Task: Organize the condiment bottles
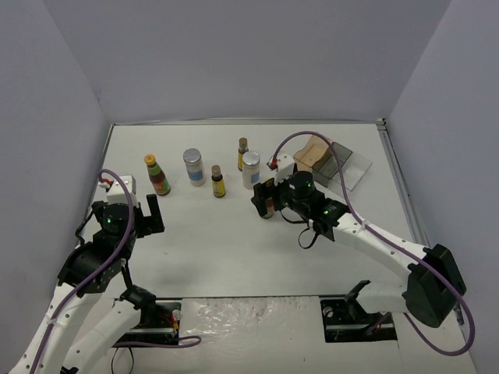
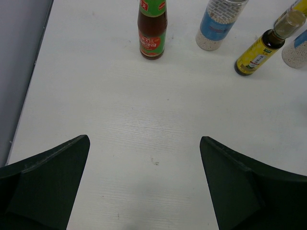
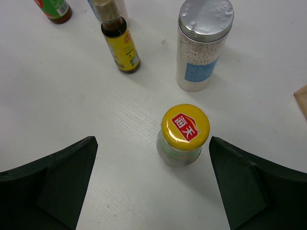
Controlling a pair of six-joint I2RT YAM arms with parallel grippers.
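Right claw (image 3: 152, 139) gapes around the upright yellow-capped bottle (image 3: 184, 128) (jaws spread wide); left claw (image 2: 145, 137) gapes too.

White arm links (image 1: 382, 246) with black joints, thin purple cables (image 1: 312, 133), and broad matte-black fingers (image 2: 43, 187).

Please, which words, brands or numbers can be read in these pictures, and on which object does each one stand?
"海天", white on a red badge, on the yellow cap in the right wrist view.
Red and green label of the dark red bottle: too blurred to read.
Blue label of the white jar: too small to read.
Yellow label of the slim brown bottle: too small to read.
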